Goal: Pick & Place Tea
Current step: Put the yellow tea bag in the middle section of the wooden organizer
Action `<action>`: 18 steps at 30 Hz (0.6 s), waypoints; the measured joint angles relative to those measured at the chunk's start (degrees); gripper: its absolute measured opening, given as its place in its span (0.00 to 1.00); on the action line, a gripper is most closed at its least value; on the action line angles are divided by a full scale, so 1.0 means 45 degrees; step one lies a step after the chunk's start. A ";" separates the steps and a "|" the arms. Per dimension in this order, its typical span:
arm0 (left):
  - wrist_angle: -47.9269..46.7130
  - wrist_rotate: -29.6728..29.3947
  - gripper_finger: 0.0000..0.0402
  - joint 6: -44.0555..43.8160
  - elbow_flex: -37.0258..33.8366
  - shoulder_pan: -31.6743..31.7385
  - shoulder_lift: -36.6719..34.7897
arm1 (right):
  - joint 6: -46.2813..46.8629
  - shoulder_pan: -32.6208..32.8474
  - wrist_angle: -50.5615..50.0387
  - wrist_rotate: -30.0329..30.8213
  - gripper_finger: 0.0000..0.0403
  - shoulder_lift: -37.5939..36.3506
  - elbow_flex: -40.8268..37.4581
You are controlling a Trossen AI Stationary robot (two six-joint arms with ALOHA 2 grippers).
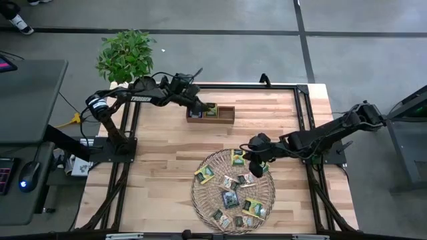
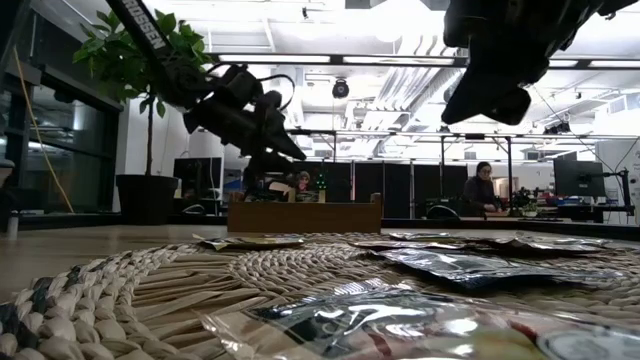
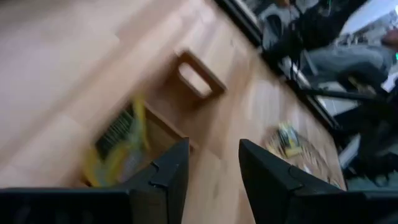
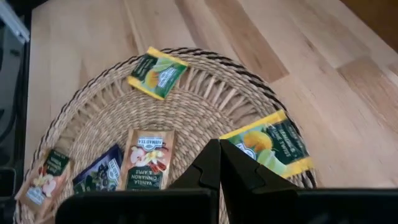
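- The left gripper [image 1: 200, 107] hangs over the left end of the wooden box [image 1: 223, 115] near the far edge of the counter [image 1: 160, 153]; its jaws stand apart with a clear gap between them, holding nothing.
- A tea sachet with a yellow border [image 3: 118, 146] lies in the box just beside those jaws, seen blurred from the left wrist.
- In the high view dark and green sachets [image 1: 211, 111] sit in the left part of the box.
- The right gripper [image 1: 255, 159] hovers over the far right part of the round woven tray [image 1: 200, 193], its jaws pressed together with nothing between them.
- The tray sits toward the near edge of the counter, with most of the tea spread flat across it.
- From the right wrist, a yellow-edged green sachet [image 4: 270, 146] lies at the tray's rim just beside the closed jaws.
- Another green and yellow sachet [image 4: 157, 73] lies well apart from it on the weave.
- A brown vanilla-cinnamon sachet [image 4: 147, 160], a dark blue one [image 4: 99, 171] and a brown fruit one [image 4: 43, 182] lie side by side.
- A potted plant [image 1: 125, 55] stands off the counter's far left corner.
- In the low view a person [image 2: 483, 187] sits at a desk in the room beyond.
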 joint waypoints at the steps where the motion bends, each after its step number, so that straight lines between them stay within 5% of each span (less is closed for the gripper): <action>1: -0.0424 -0.0104 0.34 0.0011 -0.0007 -0.0182 -0.0193 | -0.0182 -0.0036 0.0124 -0.0062 0.00 0.0114 0.0000; 11: -0.2833 -0.3153 0.34 -0.0917 -0.1193 -0.3371 -0.3239 | -0.2037 -0.0909 0.3197 -0.2398 0.00 0.1913 0.0005; 18: -0.2201 -0.7895 0.34 -0.5095 -0.3216 -0.7766 -0.5187 | -0.2925 -0.0912 0.4157 -0.3439 0.00 0.2610 0.0024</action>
